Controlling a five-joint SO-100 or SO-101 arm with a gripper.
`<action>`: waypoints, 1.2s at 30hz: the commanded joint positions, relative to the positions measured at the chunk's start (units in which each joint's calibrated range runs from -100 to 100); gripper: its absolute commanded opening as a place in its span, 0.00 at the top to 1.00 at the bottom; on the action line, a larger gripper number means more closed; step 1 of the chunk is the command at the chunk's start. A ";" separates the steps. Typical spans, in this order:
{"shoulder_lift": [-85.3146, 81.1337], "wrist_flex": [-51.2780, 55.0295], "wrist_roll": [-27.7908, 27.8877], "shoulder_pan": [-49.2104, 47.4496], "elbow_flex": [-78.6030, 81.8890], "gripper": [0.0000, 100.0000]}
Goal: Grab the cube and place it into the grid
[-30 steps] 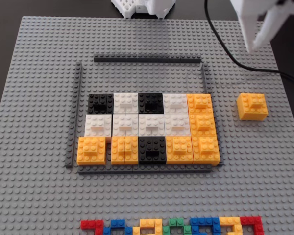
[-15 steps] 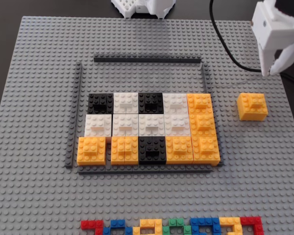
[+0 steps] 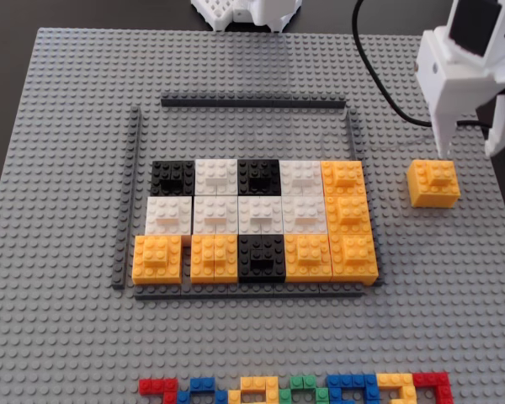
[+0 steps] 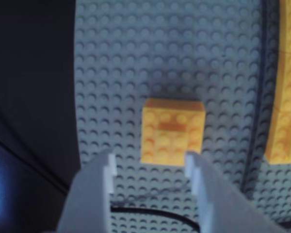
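Cube (image 3: 433, 183) sits alone on the grey baseplate (image 3: 67, 337), right of the grid (image 3: 254, 220) and well apart from it in the fixed view; nothing touches it. In the wrist view the cube (image 4: 172, 130) is centred, just beyond the fingertips, with the orange edge of the grid (image 4: 285, 97) at the right border.

Gripper (image 3: 471, 150) hangs above and just behind the cube in the fixed view, white, jaws spread wide and empty, one finger (image 3: 442, 126) pointing down near the cube's back edge, the other at the right edge of the frame. In the wrist view the gripper (image 4: 150, 167) shows two pale fingers with a gap about as wide as the cube; tips are short of the cube, not touching it.

Grid: three rows of five cubes, black, white and orange, with the right column and most of the front row orange. Thin dark strips (image 3: 252, 103) frame it; the back strip stands off from the top row, leaving bare baseplate between.

Black cable (image 3: 387, 84) runs across the plate's back-right corner toward the arm. Row of small multicoloured bricks (image 3: 295, 389) lies along the front edge. White arm base (image 3: 244, 12) at top centre.
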 commanded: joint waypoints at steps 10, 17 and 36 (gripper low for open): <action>1.88 -1.30 -0.78 0.53 1.32 0.83; 1.71 -2.03 -1.12 0.82 3.04 0.83; 1.88 -2.71 -1.71 -0.13 3.13 0.84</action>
